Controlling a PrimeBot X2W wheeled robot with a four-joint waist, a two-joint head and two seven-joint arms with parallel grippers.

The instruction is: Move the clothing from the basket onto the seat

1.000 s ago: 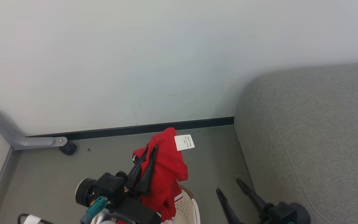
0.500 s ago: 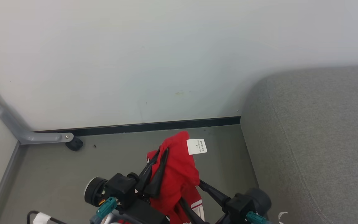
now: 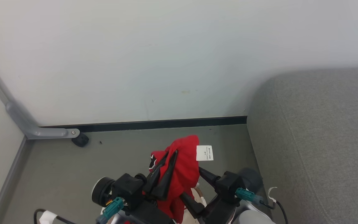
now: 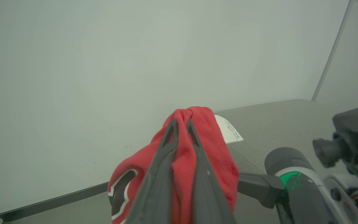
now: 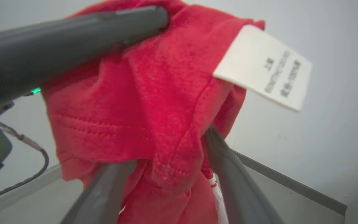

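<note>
while the left gripper clamps the clothing and the right gripper gapes around it, the seat lies rightward.

A plain furnished room, like a lounge corner: a grey upholstered seat against a bare white wall, dark skirting, grey floor.

You've got the L gripper pinched tight on the red cloth, which bunches over its tips, w/ a dark print lower L. White tag sticks out on the R. Grey seat behind; R arm close by.
</note>
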